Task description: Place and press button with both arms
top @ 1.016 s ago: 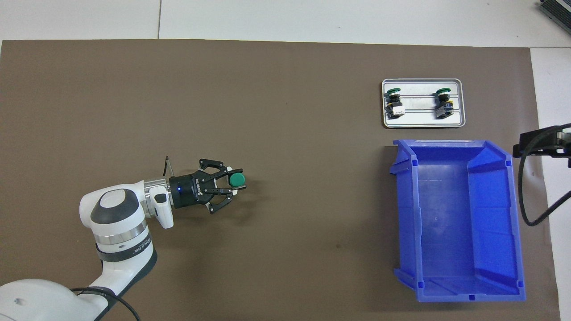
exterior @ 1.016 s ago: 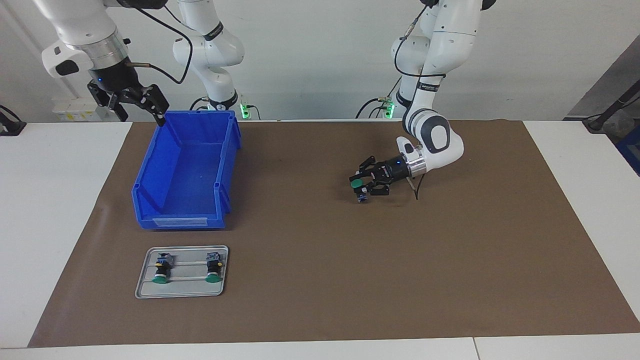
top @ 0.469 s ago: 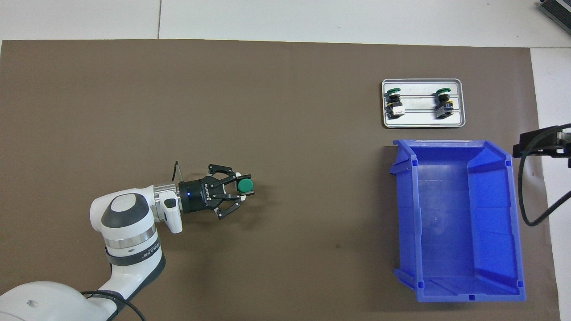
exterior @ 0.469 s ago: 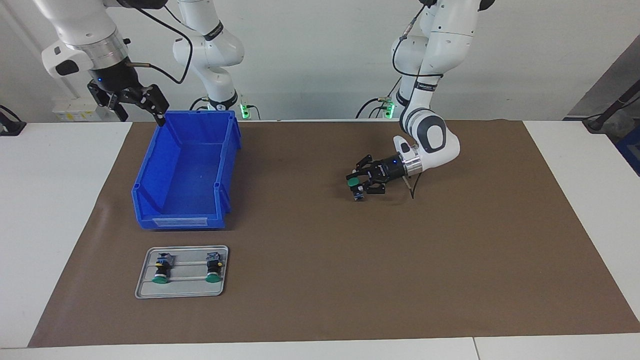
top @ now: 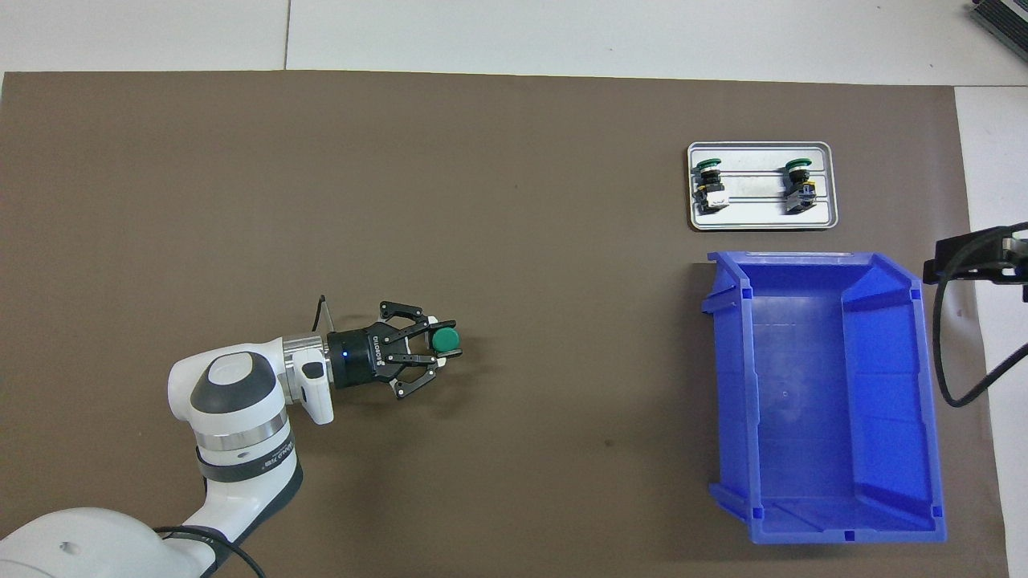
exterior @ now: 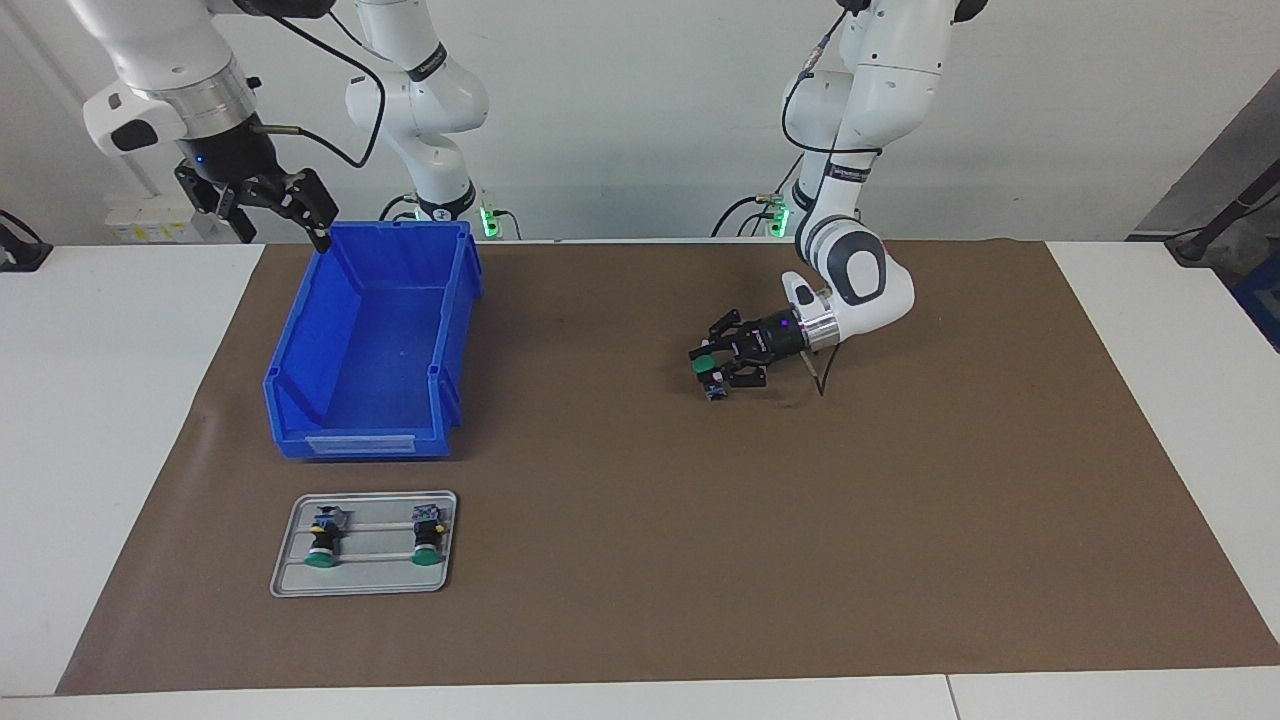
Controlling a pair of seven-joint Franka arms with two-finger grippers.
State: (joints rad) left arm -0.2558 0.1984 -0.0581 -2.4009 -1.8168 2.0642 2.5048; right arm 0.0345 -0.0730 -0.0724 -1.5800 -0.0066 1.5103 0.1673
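We could see little of the right hand (exterior: 268, 205): in the overhead view only its dark edge and a cable loop entered at the frame's side, and the upper links of both arms ran out of the top of the facing view. From the facing view that hand hung over the corner of the blue bin (exterior: 372, 345) nearest the robots, fingers spread wide and holding nothing. Whether the button (top: 444, 340) touched the mat (exterior: 640, 560) we could not tell; its lower end sat very close to the surface.

The counter (exterior: 110, 400) was white, with a brown mat over most of it and a plain pale wall at the robots' end. Small green lights glowed near the arm bases.

We counted two arms, one bin, one metal tray (top: 761, 217) and three green-capped buttons. Two spare buttons (top: 709, 185) lay on their sides in the tray, which sat just beside the bin, farther from the robots, at the right arm's end. The third button was gripped by the left hand (top: 434, 347), reaching low and level over the open mat toward the right arm's end, green cap up, fingers closed partway around the body.
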